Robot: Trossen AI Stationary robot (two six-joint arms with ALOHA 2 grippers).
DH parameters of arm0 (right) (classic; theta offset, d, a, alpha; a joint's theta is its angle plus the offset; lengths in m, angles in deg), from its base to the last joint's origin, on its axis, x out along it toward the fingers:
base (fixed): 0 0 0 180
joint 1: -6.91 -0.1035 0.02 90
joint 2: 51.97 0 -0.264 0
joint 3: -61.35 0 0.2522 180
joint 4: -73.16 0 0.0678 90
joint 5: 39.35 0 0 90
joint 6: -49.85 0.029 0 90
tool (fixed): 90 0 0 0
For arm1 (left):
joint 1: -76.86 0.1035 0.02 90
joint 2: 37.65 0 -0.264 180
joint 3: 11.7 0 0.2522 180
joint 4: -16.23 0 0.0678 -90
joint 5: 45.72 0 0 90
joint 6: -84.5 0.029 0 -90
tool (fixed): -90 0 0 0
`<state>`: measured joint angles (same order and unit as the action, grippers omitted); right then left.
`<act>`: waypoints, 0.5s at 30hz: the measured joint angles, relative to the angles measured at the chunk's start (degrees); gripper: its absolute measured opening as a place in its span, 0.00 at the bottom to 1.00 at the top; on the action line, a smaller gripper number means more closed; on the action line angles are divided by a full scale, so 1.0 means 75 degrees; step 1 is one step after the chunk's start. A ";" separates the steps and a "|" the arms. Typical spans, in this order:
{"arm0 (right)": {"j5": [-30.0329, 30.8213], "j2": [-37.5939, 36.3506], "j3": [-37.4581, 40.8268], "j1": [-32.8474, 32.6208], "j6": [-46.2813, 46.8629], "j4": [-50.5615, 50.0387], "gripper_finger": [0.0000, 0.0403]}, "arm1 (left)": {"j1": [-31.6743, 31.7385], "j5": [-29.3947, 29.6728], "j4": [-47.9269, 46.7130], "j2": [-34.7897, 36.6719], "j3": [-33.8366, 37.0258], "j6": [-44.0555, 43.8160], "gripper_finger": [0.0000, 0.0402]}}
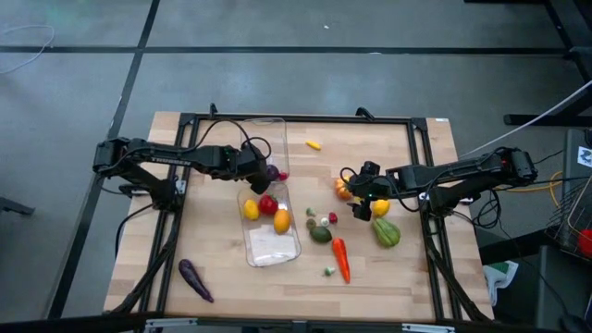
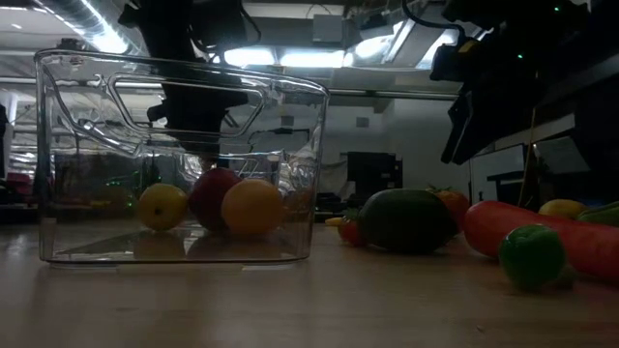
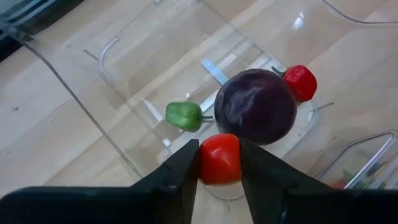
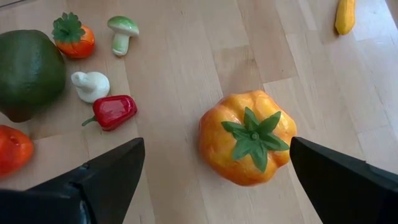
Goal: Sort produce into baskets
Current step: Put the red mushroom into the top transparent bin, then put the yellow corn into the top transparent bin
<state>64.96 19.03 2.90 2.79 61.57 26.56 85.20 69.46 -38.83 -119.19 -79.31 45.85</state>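
Observation:
My left gripper (image 1: 260, 170) (image 3: 219, 152) is shut on a small red piece (image 3: 219, 160) above the far clear bin (image 1: 266, 129). In that bin lie a round purple vegetable (image 3: 256, 106), a small green pepper (image 3: 183, 116) and a small red piece (image 3: 301, 82). The near clear bin (image 1: 277, 252) (image 2: 58, 155) holds a yellow lemon (image 1: 250, 210), a red fruit (image 1: 268, 204) and an orange fruit (image 1: 281, 220). My right gripper (image 1: 357, 196) (image 4: 216, 146) is open above an orange tomato (image 4: 247, 138) on the table. Its fingers stand on either side of the tomato, apart from it. My left gripper pinches the small red piece by its two sides (image 3: 205, 163) between its two fingertips. The fingers come from above, slanting down. The piece is lifted clear, over the far bin's floor and next to the purple vegetable.
On the table's right half lie an avocado (image 1: 320, 234), a carrot (image 1: 341, 259), a green pepper (image 1: 386, 231), a lemon (image 1: 380, 207), a small yellow piece (image 1: 314, 144) and tiny pieces (image 4: 112, 111). A purple aubergine (image 1: 195, 279) lies near the front left.

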 joint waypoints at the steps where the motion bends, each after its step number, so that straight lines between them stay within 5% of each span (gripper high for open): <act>1: 0.0002 0.0000 0.0000 0.0000 0.0000 0.0000 0.99 | 0.0003 -0.0005 0.0002 0.0000 0.0000 0.0001 0.29; 8: -0.0001 0.0000 0.0000 0.0001 0.0000 0.0206 0.99 | 0.0003 -0.0011 0.0003 0.0000 0.0000 0.0006 0.46; 15: -0.0051 0.0000 0.0000 0.0272 -0.0572 0.1969 0.99 | 0.0003 -0.0017 0.0003 0.0009 0.0000 0.0015 0.49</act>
<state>64.57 19.03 2.90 4.83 57.28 41.32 85.22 69.34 -38.81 -119.12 -79.31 45.96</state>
